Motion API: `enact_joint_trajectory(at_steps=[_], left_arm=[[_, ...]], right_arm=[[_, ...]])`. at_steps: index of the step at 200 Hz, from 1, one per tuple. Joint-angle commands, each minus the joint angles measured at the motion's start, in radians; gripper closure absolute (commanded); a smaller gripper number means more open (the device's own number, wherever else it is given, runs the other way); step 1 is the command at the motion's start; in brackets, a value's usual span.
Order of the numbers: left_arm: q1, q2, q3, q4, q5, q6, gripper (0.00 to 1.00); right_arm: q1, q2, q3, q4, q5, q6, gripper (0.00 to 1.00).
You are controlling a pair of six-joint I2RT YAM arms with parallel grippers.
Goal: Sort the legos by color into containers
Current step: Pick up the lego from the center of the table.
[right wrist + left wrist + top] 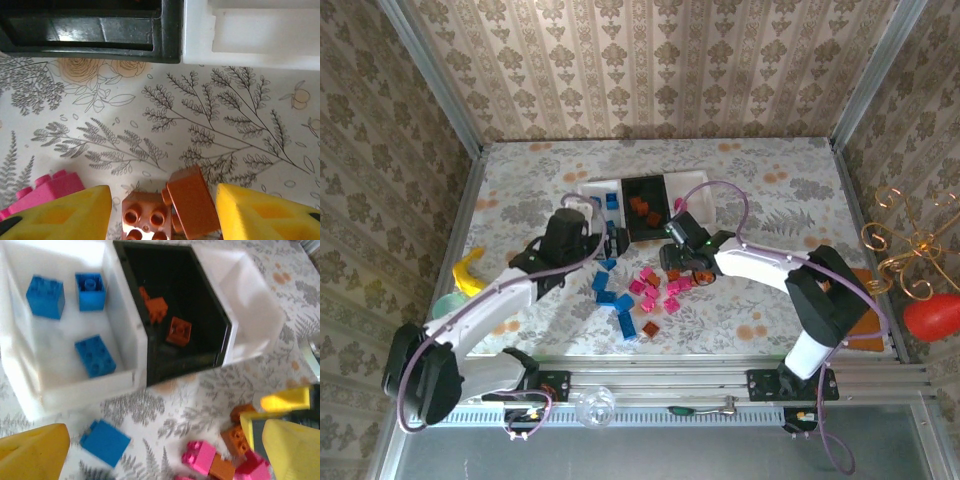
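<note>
The legos (640,285) are small, blocky plastic bricks with hard edges, a glossy skin and round studs on top. Most lie loose in a scatter on the table, just on the near side of the black tray (645,180). The blue ones (623,303) are off toward its left, and the bright pink ones (672,303) are straight before it with orange-brown ones among them.

The black tray is the middle one of the containers (695,180), three shallow rectangular boxes with thin smooth walls, joined in a row. On its shiny dark floor rest three orange-brown bricks (178,331). The left white tray (125,315), touching the black tray's left wall, holds three blue bricks (95,356) lying apart from one another. The right white tray (245,295) adjoins the black tray's other wall.

The right gripper (160,215) sits low before the black tray's right corner. Its yellow wedge-shaped fingers (60,215) stand apart, with two orange-brown bricks between them. One brick is studs-up (145,215) and the other is tilted on edge (192,202) against it. A narrow gap shows beside each finger, so nothing is clamped. A pink brick (45,192) lies just outside one finger.

The left gripper (162,452) hangs before the seam between the left white tray and the black tray, its yellow fingers spread wide and holding nothing. A blue brick (105,441) lies flat on the cloth beneath.

The cloth (790,200) is pale, printed with grey fern fronds and orange blossoms.
</note>
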Motion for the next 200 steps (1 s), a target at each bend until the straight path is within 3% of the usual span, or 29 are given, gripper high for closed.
enact_joint_trajectory(at_steps=[1,46,111,165,200], left_arm=[[-0.008,-0.095,-0.082,0.008,-0.037,-0.052,0.00],[-0.009,-0.232,-0.216,-0.045,-0.043,-0.090,0.00],[-0.009,-0.235,-0.279,-0.028,-0.020,-0.127,0.00],[-0.007,-0.213,-0.272,-0.015,-0.008,-0.122,0.00],[-0.006,-0.211,-0.281,-0.014,-0.007,-0.126,0.00]], right_arm=[[-0.016,0.053,0.036,-0.048,0.012,-0.031,0.43],[-0.030,0.105,0.042,-0.050,-0.012,-0.032,0.53],[-0.033,0.081,0.011,-0.031,-0.017,-0.023,0.74],[-0.043,-0.036,-0.005,-0.037,-0.004,-0.033,0.80],[-0.041,-0.121,0.041,-0.017,-0.060,-0.053,0.82]])
